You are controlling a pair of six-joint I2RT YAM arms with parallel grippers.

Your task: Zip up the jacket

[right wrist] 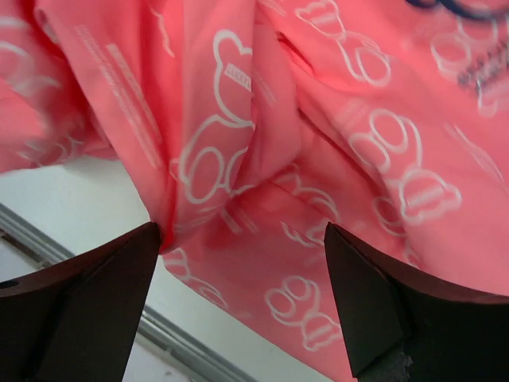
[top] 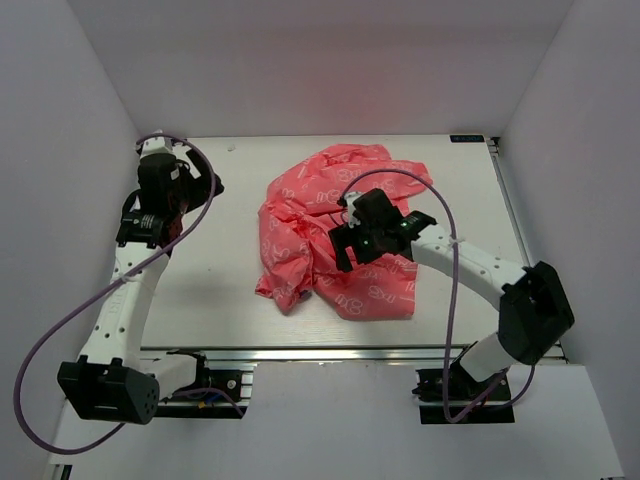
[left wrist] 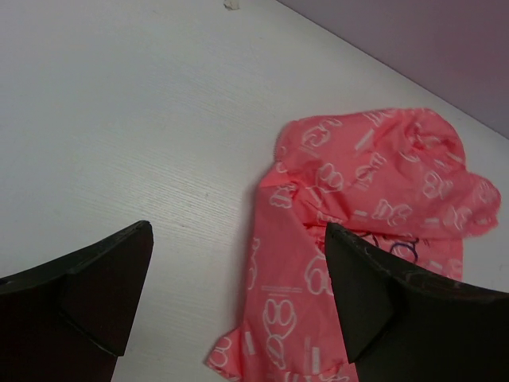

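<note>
Right claw [right wrist: 240,247]: we record its dark fingers [right wrist: 95,294] parted, gripping nothing, hovering close over creased fabric. Jacket [right wrist: 358,159]: coral-pink with white printed outlines, crumpled in a heap near the middle of the tabletop [top: 220,290], with a dark blue emblem [left wrist: 394,245] showing among the folds. Left claw [left wrist: 238,247]: we note it likewise spread and empty, over bare tabletop at the far left, well apart from the jacket.

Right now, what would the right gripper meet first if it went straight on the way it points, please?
Most likely a crumpled fold of the jacket, directly ahead of the open right gripper, before the table; exact depth is unclear.
</note>
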